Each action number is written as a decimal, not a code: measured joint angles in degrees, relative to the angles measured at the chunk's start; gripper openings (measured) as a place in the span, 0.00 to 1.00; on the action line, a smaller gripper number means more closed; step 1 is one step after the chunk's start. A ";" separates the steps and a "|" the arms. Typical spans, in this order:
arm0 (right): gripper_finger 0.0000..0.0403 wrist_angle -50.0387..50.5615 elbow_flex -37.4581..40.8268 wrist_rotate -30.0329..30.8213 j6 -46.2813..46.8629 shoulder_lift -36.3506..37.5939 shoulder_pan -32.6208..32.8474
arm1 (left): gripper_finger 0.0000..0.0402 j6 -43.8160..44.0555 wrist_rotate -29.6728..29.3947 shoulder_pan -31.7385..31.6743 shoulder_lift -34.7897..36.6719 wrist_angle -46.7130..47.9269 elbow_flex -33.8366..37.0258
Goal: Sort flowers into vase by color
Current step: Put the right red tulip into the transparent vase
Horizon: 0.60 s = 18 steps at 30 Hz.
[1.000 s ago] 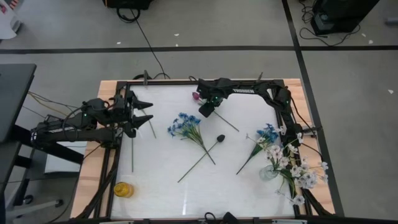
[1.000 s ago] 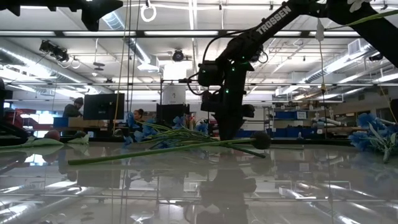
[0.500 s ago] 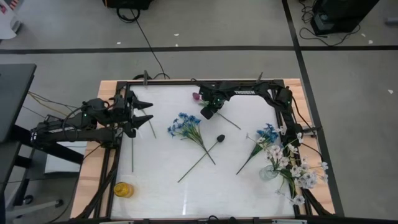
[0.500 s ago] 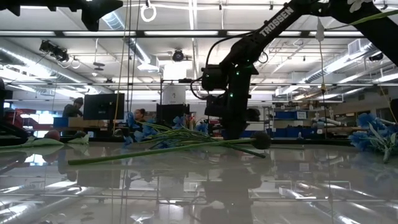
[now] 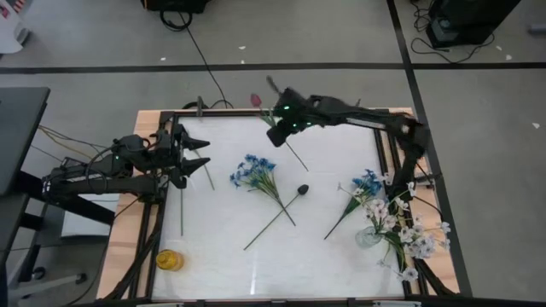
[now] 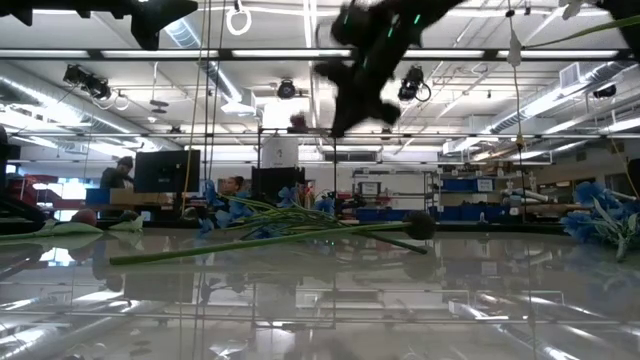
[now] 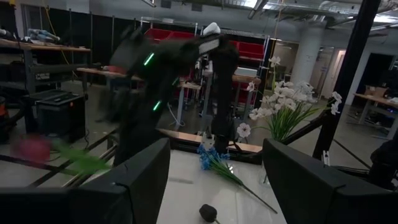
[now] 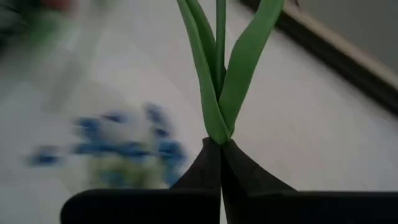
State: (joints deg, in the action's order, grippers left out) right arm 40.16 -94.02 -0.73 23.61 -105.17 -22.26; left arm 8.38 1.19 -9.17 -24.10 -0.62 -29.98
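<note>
My right gripper (image 5: 275, 130) hangs over the table's far edge, shut on a dark red tulip (image 5: 291, 153). The tulip's bud (image 5: 254, 100) sticks out beyond the far edge. A blue bunch (image 5: 254, 175), a black-budded stem (image 5: 300, 189) and a second blue sprig (image 5: 365, 182) lie flat on the white table. White sprays (image 5: 411, 236) stand in a glass vase (image 5: 368, 238) at the right. A yellow vase (image 5: 169, 260) stands near left. My left gripper (image 5: 203, 151) waits open at the far left, above a bare green stem (image 5: 181, 209). My right gripper pinches the tulip's stem between its two fingertips where the long green leaves branch off (image 8: 217, 132), nearer the bud than the cut end. The fingers (image 8: 239, 168) close flat together on it. The tulip is raised off the table, its lower stem (image 5: 300, 162) slanting toward mid-table.
A black frame (image 5: 386, 162) runs around the white table top. The right arm (image 5: 358, 115) stretches along the far edge. Free white surface lies in the near middle, between the yellow vase and the glass vase.
My right gripper has shut on the tulip's stem and risen quickly, shifting toward the far edge. The tulip has come up with it: its bud now points out past the far edge, and its lower stem has been drawn toward the far side.
</note>
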 joint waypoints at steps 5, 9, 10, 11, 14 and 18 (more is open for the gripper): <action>0.00 -4.60 1.77 2.22 -2.67 12.82 4.18 | 0.65 0.00 0.00 0.01 -0.02 0.01 -0.02; 0.00 -6.70 7.39 1.93 -4.35 22.54 7.14 | 0.65 0.00 0.00 0.00 -0.02 0.01 0.00; 0.00 -7.41 9.40 0.77 -4.55 25.10 7.75 | 0.65 0.00 0.00 0.00 0.00 0.02 -0.02; 0.00 -8.01 11.59 -0.55 -4.64 27.38 8.40 | 0.65 0.00 0.00 0.01 0.00 0.01 -0.01; 0.00 -10.49 19.24 -5.86 -4.72 34.43 11.00 | 0.65 -0.01 0.00 0.00 -0.02 0.02 -0.01; 0.00 -14.46 28.86 -11.04 -3.91 43.41 15.55 | 0.65 0.00 0.00 0.01 -0.02 0.01 -0.02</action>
State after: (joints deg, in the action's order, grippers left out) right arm 25.70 -65.16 -11.77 19.70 -61.76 -6.71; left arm 8.38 1.19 -9.16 -24.12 -0.61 -30.00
